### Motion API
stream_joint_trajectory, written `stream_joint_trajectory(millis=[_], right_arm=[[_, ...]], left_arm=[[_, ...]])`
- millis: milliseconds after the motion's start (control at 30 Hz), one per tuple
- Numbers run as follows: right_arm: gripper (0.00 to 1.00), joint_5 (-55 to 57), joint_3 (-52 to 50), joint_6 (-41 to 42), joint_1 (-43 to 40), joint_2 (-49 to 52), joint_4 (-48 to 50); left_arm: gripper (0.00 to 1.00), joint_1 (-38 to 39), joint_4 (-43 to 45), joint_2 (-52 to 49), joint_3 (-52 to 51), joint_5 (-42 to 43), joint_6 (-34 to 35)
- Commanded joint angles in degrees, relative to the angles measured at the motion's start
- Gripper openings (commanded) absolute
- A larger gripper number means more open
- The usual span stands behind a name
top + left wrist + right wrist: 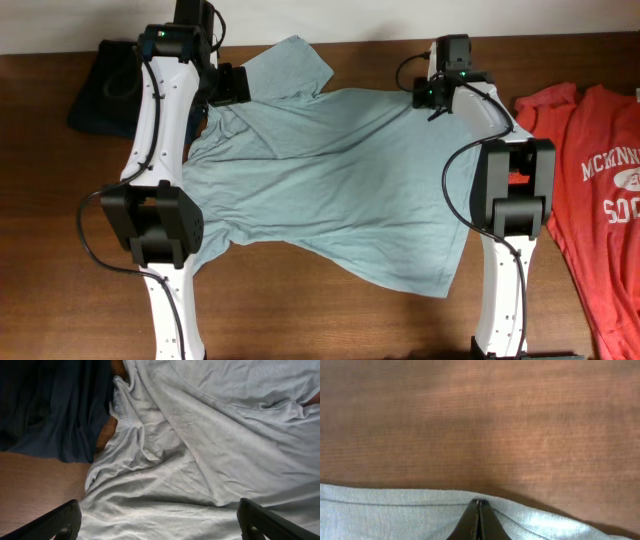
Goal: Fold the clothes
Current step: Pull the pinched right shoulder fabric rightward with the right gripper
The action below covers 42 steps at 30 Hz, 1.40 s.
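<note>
A: Step in hand?

B: First grab, by the look of it. Pinched shut on the far side edge of the grey-teal T-shirt (330, 180), short of its far right corner: the right gripper (479, 519). Spread wide above the shirt's far left, near the sleeve seam, with nothing between the jaws: the left gripper (160, 527).

A: No fold made yet?

B: None visible. Lying open on the table (300, 315), neck end to the left, hem to the right. One sleeve poking out past the far edge, the other at the near left.

A: Flat?

B: Not quite. Skewed, near edge running on a slant, soft creases bunched by the far sleeve and collar. Thin, limp cotton; likely to drag and wrinkle if pulled from one corner only.

A: Next move, then?

B: Probably opening the right gripper and letting go of the shirt's far edge. Worth catching the cloth cleanly rather than a loose bunch.

A: Anything else close by?

B: Right against the shirt's far left edge, a dark garment (45, 410); hard to tell whether under the sleeve or just beside it. Right against the shirt's far right corner, the red T-shirt (595, 170) with white lettering.
</note>
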<state>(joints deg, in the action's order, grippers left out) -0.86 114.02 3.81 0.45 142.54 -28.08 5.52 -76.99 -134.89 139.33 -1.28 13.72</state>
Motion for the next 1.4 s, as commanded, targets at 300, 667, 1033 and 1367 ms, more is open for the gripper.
stream_joint_trajectory(millis=[300,667,1033,1367], right_arm=[[0.04,0.4,-0.3,-2.2,-5.9,4.5,8.0],[0.51,-9.1,27.9,-5.3,-6.0,4.2,-9.9],[0.8,-5.8,64.1,1.5,-7.7,2.7,-53.8],[0.83,-3.5,66.0,5.7,-7.6,1.1,-69.3]], left_arm=[[0.99,0.1,0.1,0.8,-0.2,0.0,-0.3],[0.99,0.1,0.1,0.8,-0.2,0.0,-0.3],[0.99,0.1,0.1,0.8,-0.2,0.0,-0.3],[0.99,0.1,0.1,0.8,-0.2,0.0,-0.3]])
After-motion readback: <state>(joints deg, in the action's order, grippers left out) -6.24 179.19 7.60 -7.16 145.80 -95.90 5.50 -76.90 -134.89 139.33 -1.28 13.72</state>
